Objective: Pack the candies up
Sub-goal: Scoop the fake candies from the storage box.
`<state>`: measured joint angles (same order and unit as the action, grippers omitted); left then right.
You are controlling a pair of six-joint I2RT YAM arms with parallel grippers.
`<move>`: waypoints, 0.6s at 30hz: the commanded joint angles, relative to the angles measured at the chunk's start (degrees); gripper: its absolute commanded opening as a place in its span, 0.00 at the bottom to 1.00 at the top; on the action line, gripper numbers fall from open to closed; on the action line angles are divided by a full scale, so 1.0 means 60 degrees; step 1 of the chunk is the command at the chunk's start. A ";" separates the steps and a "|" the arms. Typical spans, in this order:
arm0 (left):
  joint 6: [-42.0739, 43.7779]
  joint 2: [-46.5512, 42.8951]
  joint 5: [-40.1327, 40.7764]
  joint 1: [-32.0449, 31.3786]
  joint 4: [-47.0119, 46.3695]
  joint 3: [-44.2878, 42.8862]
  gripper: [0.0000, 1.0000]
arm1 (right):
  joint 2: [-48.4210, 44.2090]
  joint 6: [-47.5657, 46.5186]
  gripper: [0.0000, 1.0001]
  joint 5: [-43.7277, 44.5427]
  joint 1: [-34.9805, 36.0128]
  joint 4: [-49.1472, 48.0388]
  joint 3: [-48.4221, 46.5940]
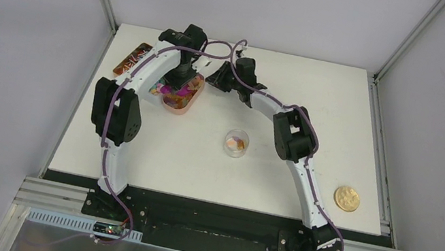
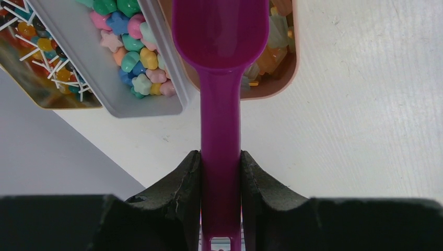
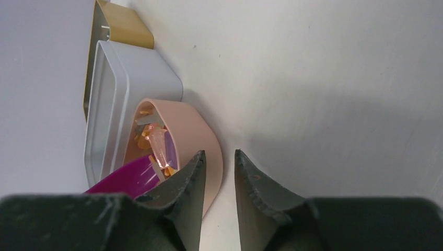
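Nearest to us, on the right of the white table (image 1: pixel 153 148), we have the gold lid (image 1: pixel 346 198) lying flat, well apart from everything else. Further in, near the middle, the clear jar (image 1: pixel 236 143) stands upright and uncapped, with a few candies (image 1: pixel 237 145) in the bottom.

Now to the far left, where both arms meet. The left gripper (image 2: pixel 220 159) is clamped tight on the handle of the magenta scoop (image 2: pixel 220 31), both fingers pressed against it. The scoop's bowl reaches out over the pink tray (image 2: pixel 293 52), among the orange-amber pieces there.

The right gripper (image 3: pixel 219 154) hovers low just beside that pink tray's rounded end. Its jaws stand a narrow gap apart and we see the tray's outer wall and bare table between them.

Touching the pink tray is the grey tray (image 2: pixel 68 57), holding the pink, green, blue and yellow sweets. Beyond it, at the table's edge, sits the amber tray (image 2: pixel 31 94) of stick sweets
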<state>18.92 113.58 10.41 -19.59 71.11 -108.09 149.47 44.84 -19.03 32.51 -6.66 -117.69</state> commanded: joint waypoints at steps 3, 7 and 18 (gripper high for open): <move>0.0316 -0.0319 -0.0104 0.0225 -0.0939 0.0422 0.00 | 0.0181 -0.0207 0.27 -0.0264 0.0199 0.0029 -0.0541; 0.0401 -0.0304 -0.0075 0.0291 -0.1032 0.0502 0.00 | 0.0149 -0.0222 0.27 -0.0316 0.0221 0.0004 -0.0489; 0.0742 -0.0623 -0.0095 0.0321 -0.1794 0.1189 0.00 | 0.0024 -0.0267 0.27 -0.0317 0.0221 -0.0074 -0.0410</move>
<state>21.80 113.01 10.44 -18.26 65.32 -101.69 150.54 43.99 -19.29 32.62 -5.96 -118.30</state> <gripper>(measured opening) 0.279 0.269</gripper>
